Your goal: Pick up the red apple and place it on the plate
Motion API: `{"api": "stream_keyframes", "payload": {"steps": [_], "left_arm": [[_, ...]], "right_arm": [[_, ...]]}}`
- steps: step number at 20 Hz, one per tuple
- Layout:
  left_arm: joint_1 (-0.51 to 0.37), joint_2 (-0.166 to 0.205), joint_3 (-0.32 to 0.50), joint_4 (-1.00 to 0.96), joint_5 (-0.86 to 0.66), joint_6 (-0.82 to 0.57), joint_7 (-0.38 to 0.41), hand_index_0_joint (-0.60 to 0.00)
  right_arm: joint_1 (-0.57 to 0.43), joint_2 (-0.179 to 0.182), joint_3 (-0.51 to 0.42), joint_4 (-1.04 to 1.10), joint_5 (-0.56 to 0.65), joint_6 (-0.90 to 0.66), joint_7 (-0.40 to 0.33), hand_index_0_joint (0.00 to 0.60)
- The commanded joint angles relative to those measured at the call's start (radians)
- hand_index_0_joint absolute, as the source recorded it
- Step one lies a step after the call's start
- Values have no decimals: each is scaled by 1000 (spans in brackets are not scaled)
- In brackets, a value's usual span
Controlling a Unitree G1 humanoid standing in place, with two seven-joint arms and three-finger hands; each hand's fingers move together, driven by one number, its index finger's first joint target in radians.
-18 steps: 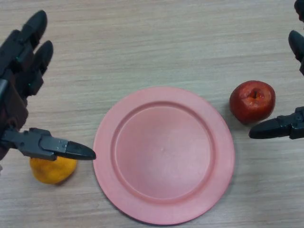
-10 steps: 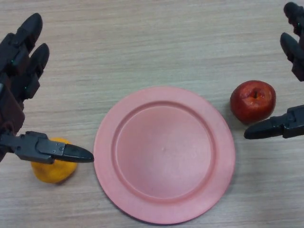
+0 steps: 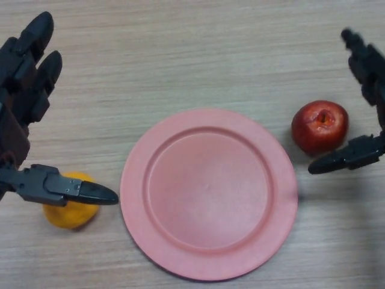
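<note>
A red apple [image 3: 319, 126] sits on the wooden table just right of a pink plate [image 3: 150, 217], stem dimple up. The plate is bare. My right hand [image 3: 367, 72] is open at the right edge, its fingers above and right of the apple and its thumb [image 3: 343, 158] just below it, close around the apple but not gripping. My left hand [image 3: 24, 102] is open at the left edge, its thumb [image 3: 66, 188] lying over an orange fruit.
An orange fruit [image 3: 71, 209] lies on the table left of the plate, partly hidden under my left thumb. The wooden table [image 3: 198, 54] stretches bare behind the plate.
My right hand has moved left toward the apple, its fingers coming further into view and its thumb closing in below it. The left hand, apple and plate have barely shifted.
</note>
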Motion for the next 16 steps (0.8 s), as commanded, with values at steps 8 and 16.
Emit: {"api": "stream_keyframes", "payload": {"steps": [8,16], "left_arm": [[14,41,182,-79,-72,-94,40,0],[8,56,187,-102,-102,-37,46,0]], "right_arm": [[-168,-42,-18,180,-191,-112,-210,600],[-11,142,113,-497,-84,269,-122,600]]}}
